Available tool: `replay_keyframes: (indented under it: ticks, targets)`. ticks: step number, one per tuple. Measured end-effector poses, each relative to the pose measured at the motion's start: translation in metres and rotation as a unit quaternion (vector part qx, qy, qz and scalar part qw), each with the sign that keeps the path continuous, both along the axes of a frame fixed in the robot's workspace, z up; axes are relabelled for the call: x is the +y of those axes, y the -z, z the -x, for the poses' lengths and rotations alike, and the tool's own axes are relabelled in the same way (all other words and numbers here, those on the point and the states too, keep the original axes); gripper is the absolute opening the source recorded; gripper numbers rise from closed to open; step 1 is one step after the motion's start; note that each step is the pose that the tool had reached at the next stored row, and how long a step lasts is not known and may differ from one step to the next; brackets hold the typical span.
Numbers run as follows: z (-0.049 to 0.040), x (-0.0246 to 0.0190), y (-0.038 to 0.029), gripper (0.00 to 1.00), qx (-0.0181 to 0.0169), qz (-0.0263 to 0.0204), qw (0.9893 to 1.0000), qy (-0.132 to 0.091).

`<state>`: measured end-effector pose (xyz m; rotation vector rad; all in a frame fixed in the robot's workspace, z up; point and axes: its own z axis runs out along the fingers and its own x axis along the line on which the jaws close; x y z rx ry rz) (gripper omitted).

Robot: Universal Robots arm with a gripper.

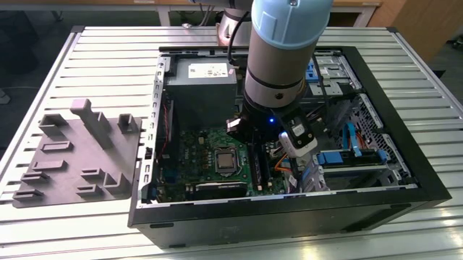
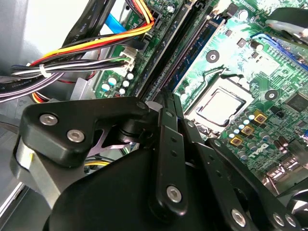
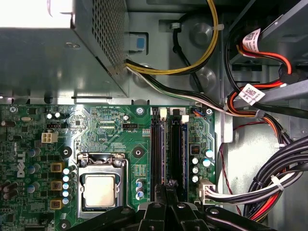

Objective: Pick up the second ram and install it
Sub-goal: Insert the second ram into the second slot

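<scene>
In the first wrist view the gripper (image 3: 167,188) is shut over the near end of the memory slots, no ram to be seen between its fingers. The slots are lying beside the processor socket (image 3: 100,185); beyond, the power supply (image 3: 57,48) is sitting.

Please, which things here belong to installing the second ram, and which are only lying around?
For the job:
- the hand, over the memory slots
- the motherboard that carries them
- the ram itself: I cannot make it out for sure

Just lying about:
- grey tray beside the computer case
- power supply
- cable bundles
- processor
</scene>
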<state>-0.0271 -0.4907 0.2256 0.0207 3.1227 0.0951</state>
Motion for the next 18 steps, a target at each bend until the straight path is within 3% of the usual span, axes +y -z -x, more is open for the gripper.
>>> replay_keyframes:
  ticks: [18]
  targets:
    - [0.0000,0.0000,0.0010,0.11,0.0000,0.0000,1.0000,0.000]
